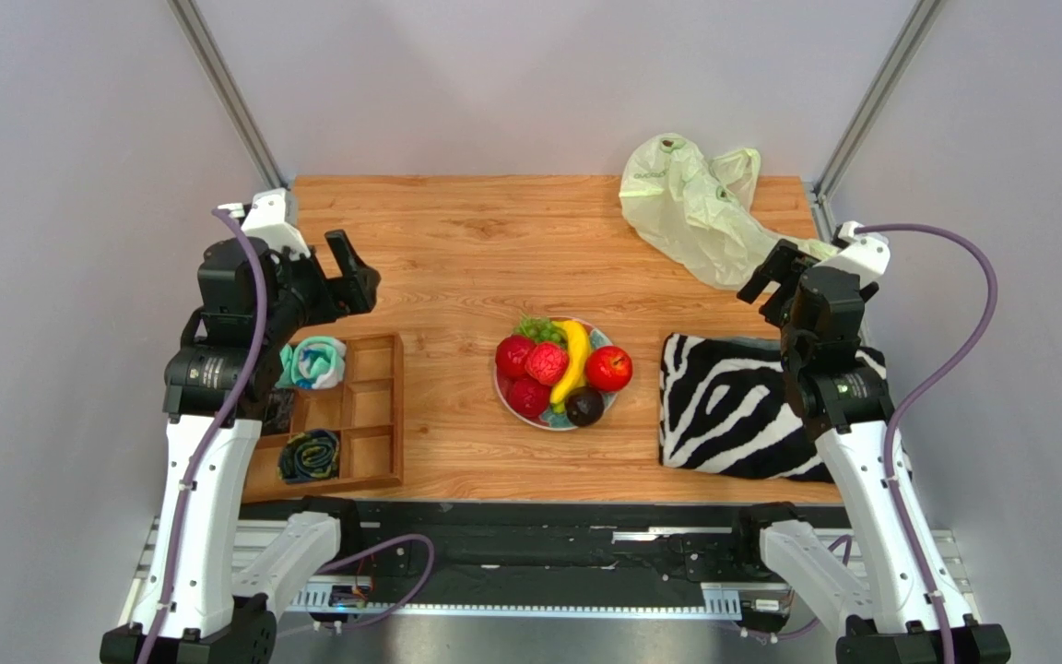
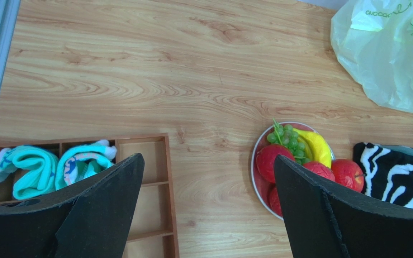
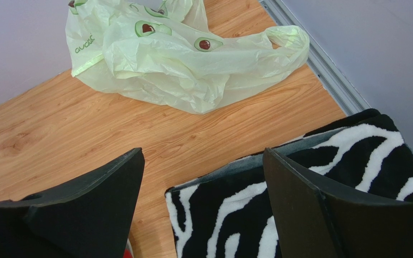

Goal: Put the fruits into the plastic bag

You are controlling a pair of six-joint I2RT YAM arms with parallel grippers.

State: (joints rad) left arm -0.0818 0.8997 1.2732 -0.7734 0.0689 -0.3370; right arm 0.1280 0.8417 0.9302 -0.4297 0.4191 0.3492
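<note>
Left hand [image 2: 207, 161] and right hand [image 3: 203, 153] are spread, empty — the bag [image 1: 696, 208], one o'clock of the fruits [image 1: 560, 367], is best opened first.

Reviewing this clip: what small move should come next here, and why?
Probably the right gripper should reach forward to the plastic bag to open it: the bag lies crumpled just beyond it, the left gripper is open and empty too, and the fruits all sit on the plate.

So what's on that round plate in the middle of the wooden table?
A yellow banana, a green grape bunch, several red round fruits and one dark oval fruit. They hide the middle of the plate; only its rim shows.
</note>
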